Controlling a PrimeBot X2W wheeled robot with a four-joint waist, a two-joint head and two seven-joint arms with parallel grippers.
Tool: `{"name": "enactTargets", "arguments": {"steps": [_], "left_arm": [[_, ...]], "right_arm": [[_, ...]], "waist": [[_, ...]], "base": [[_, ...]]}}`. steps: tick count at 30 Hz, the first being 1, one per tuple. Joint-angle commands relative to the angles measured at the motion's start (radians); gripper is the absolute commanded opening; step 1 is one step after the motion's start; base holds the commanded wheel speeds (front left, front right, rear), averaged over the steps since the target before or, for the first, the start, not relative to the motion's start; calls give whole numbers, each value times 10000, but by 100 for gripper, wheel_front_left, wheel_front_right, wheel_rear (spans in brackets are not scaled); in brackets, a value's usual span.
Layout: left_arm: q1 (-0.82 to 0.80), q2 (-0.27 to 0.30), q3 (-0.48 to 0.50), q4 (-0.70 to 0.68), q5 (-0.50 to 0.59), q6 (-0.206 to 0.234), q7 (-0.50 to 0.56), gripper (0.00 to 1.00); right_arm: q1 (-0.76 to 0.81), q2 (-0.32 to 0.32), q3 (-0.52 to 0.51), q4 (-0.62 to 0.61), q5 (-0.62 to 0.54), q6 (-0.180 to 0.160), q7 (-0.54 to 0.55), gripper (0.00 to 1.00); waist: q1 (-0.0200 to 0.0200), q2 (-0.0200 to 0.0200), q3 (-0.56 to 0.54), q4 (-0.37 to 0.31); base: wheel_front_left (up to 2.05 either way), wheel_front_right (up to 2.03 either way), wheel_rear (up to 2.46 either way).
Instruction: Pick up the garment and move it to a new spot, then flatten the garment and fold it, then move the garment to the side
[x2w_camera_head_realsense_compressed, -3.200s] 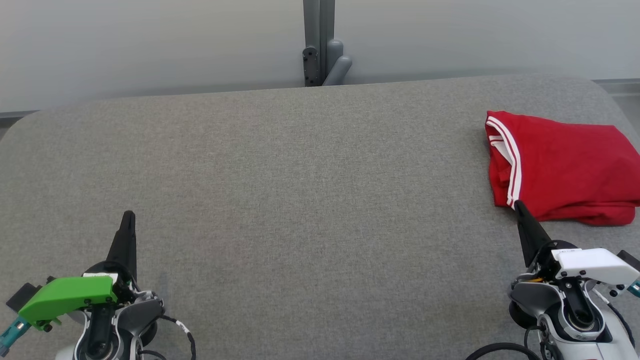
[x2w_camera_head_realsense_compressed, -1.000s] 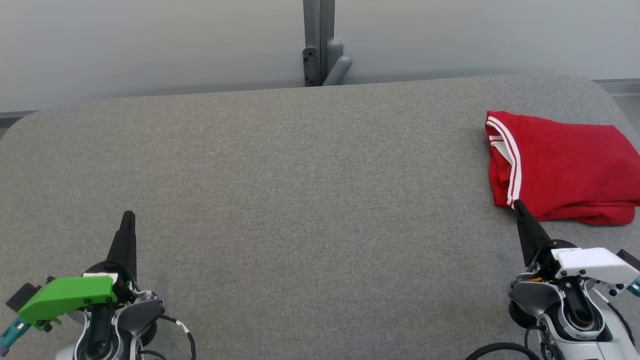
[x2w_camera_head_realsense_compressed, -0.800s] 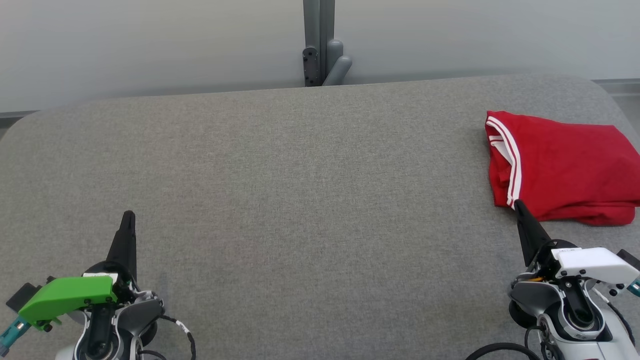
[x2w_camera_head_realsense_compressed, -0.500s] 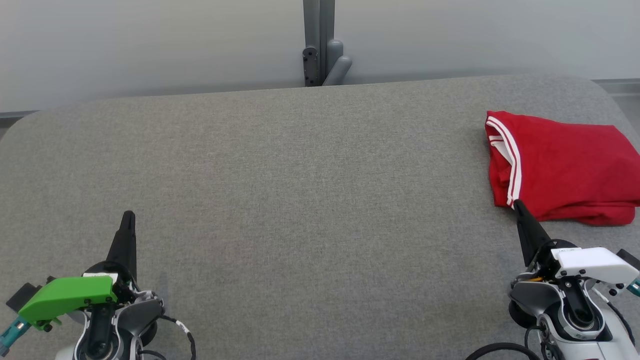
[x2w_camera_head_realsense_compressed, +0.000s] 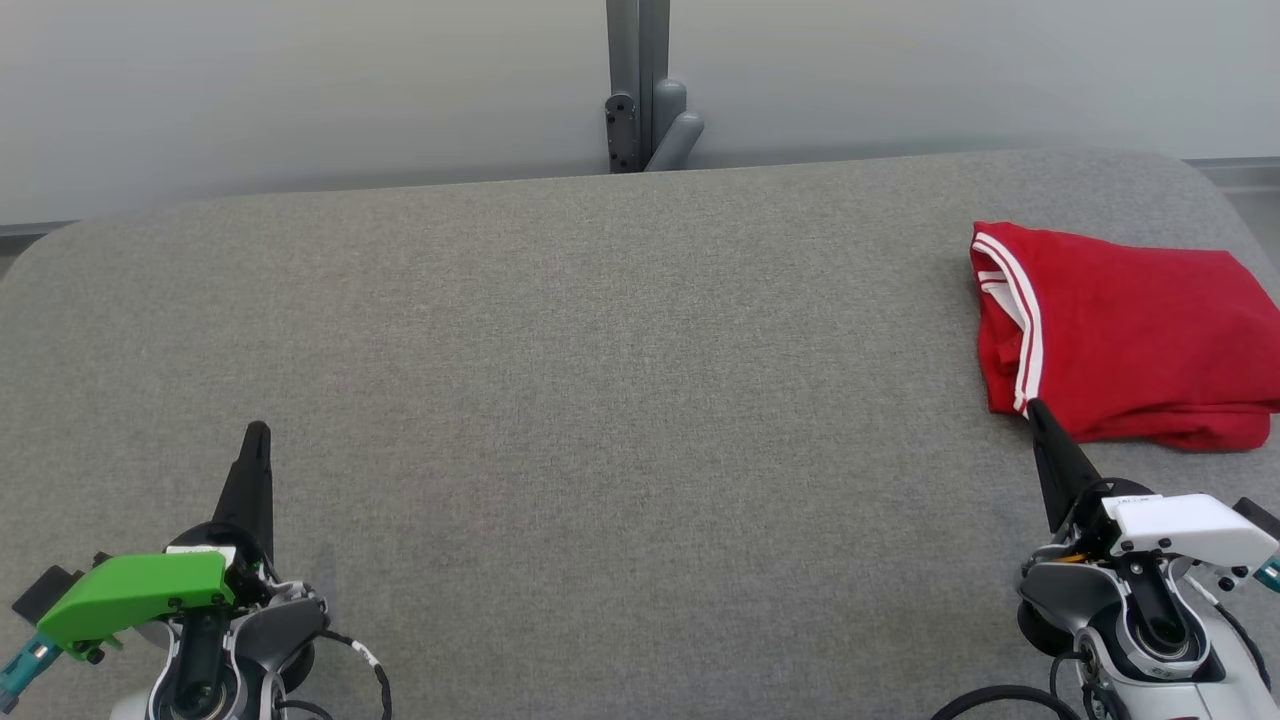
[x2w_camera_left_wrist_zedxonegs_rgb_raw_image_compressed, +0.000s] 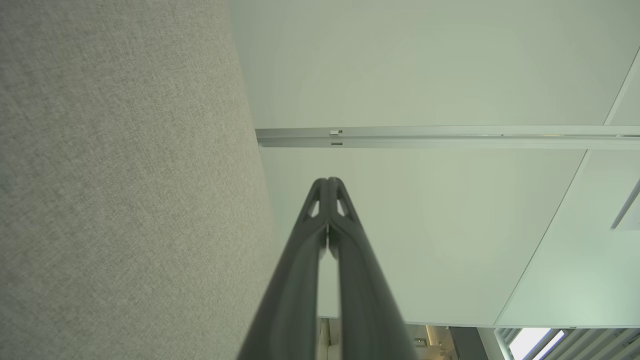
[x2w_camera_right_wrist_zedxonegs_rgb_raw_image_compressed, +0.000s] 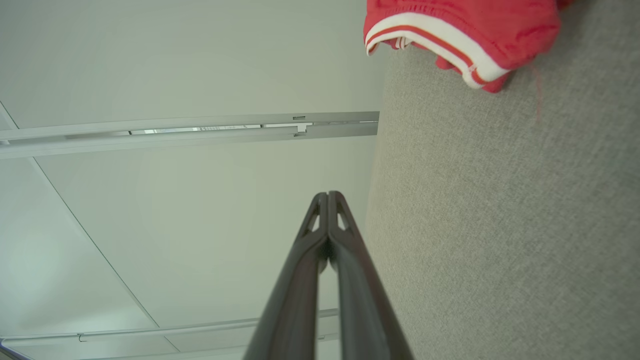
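The garment (x2w_camera_head_realsense_compressed: 1125, 335) is red with white stripes and lies folded near the right edge of the grey table (x2w_camera_head_realsense_compressed: 600, 380). Its striped hem (x2w_camera_right_wrist_zedxonegs_rgb_raw_image_compressed: 435, 37) also appears at the top of the right wrist view. My right gripper (x2w_camera_head_realsense_compressed: 1036, 408) is shut and empty at the lower right, its tip just short of the garment's near left corner. My left gripper (x2w_camera_head_realsense_compressed: 257, 430) is shut and empty at the lower left, far from the garment. In the wrist views the left gripper (x2w_camera_left_wrist_zedxonegs_rgb_raw_image_compressed: 327, 181) and the right gripper (x2w_camera_right_wrist_zedxonegs_rgb_raw_image_compressed: 327, 195) each have their two fingers pressed together.
A grey post with a bracket (x2w_camera_head_realsense_compressed: 645, 110) stands behind the table's far edge, against a pale wall (x2w_camera_head_realsense_compressed: 300, 90). The table's grey fabric stretches wide between the two grippers.
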Motion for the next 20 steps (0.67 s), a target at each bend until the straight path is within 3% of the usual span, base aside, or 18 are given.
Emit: {"name": "enactTargets", "arguments": {"steps": [1, 20], "left_arm": [[-133, 59, 3, 0, 1, 7, 34, 0], [-133, 59, 4, -1, 1, 7, 34, 0]], "right_arm": [[-18, -57, 7, -21, 58, 0, -58, 0], [3, -172, 181, -43, 222, 0, -172, 0]], "waist": [[0, 0, 0, 0], [0, 0, 0, 1]], "base": [[0, 0, 0], [0, 0, 0]]}}
